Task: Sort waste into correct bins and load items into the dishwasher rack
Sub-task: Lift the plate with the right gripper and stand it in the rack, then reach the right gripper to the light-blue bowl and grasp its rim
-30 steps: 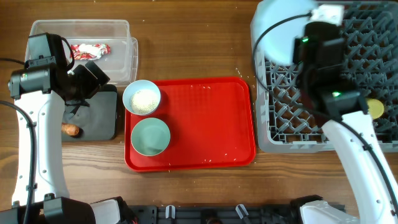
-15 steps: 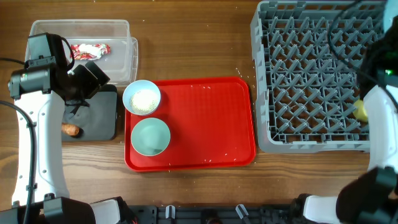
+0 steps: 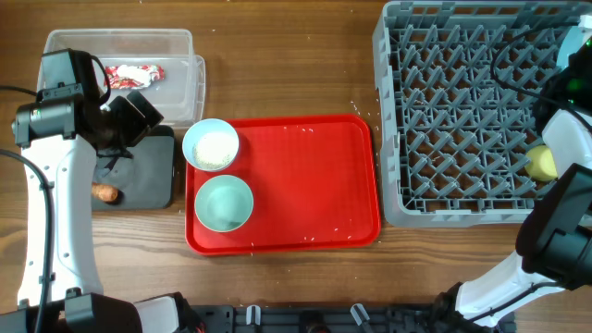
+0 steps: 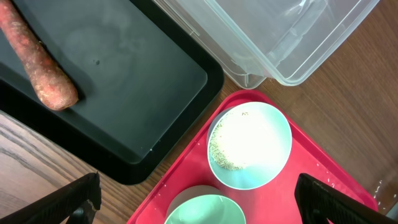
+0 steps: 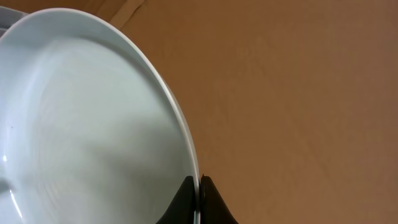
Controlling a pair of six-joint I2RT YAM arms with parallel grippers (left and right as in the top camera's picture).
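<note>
Here, glossy pale-blue plate (image 5: 81, 124), thin rim in the right claw (image 5: 199, 185)

The left arm (image 3: 57, 213) rises along the left side of the overhead view, its white link upright and its black wrist bent inward. The left gripper (image 4: 205, 202) points downward with its jaws spread wide, one dark fingertip (image 4: 71, 202) showing in each lower corner of the wrist view. The right arm (image 3: 562, 157) stands folded at the far right edge, partly out of frame. The right gripper (image 5: 199, 193) has its jaws pinched together on the rim of a plate (image 5: 87, 124).
</note>
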